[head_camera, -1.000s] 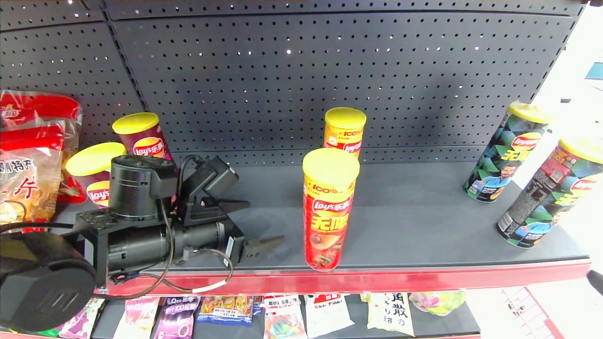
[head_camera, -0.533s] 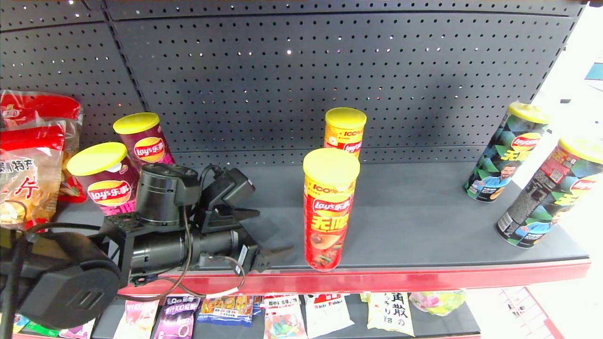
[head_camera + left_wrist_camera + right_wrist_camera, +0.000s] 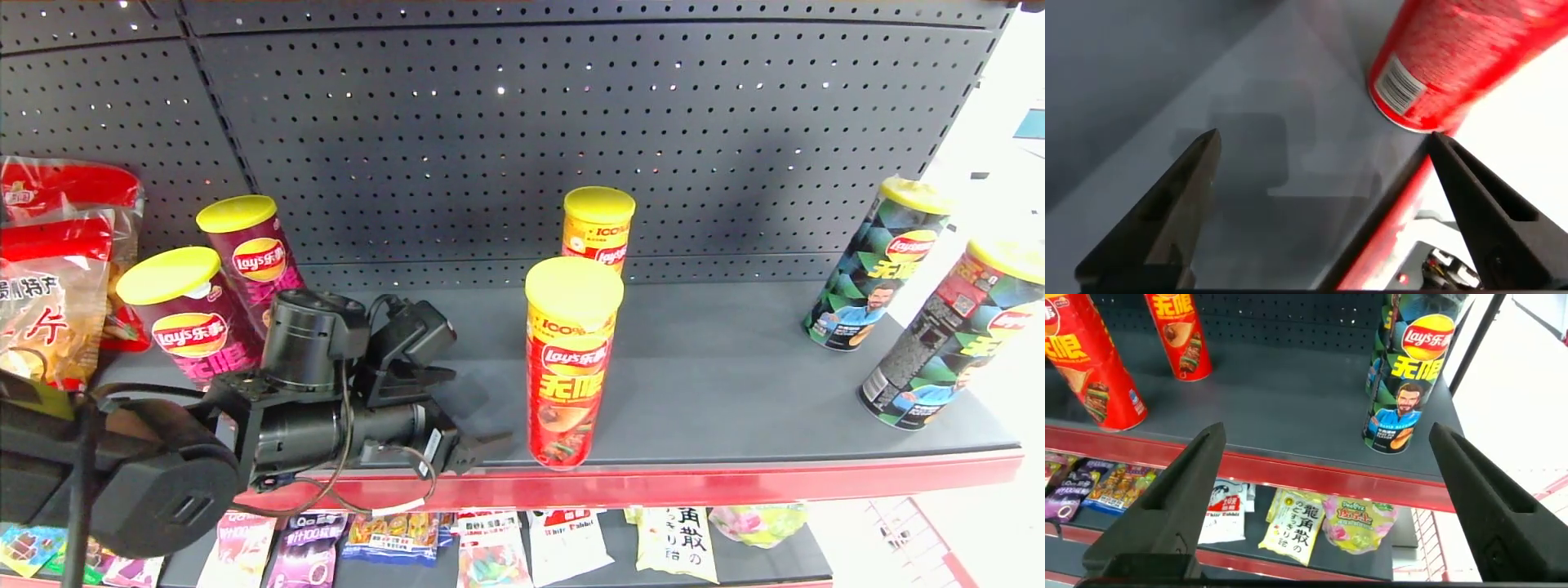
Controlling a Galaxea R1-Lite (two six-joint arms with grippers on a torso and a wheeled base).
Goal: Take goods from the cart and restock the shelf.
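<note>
A tall red chip can (image 3: 571,367) with a yellow lid stands upright near the front edge of the grey shelf (image 3: 718,392). A second red can (image 3: 598,224) stands behind it. My left gripper (image 3: 482,407) hovers over the shelf's front edge just left of the front can, open and empty. In the left wrist view its fingers (image 3: 1180,216) are spread wide, and the red can (image 3: 1454,57) lies beyond them, off to one side. My right gripper (image 3: 1327,429) is open and empty, held out in front of the shelf, facing a black can (image 3: 1404,384).
Two purple cans (image 3: 192,314) (image 3: 249,245) and snack bags (image 3: 49,269) stand at the left. Two dark patterned cans (image 3: 878,261) (image 3: 955,335) stand at the right. Bare shelf lies between the red and dark cans. The lower shelf holds several snack packets (image 3: 1298,518).
My left arm has shifted right and toward the shelf's front edge, uncovering the front purple can. Its gripper stays open and now sits closer to the front red can.
</note>
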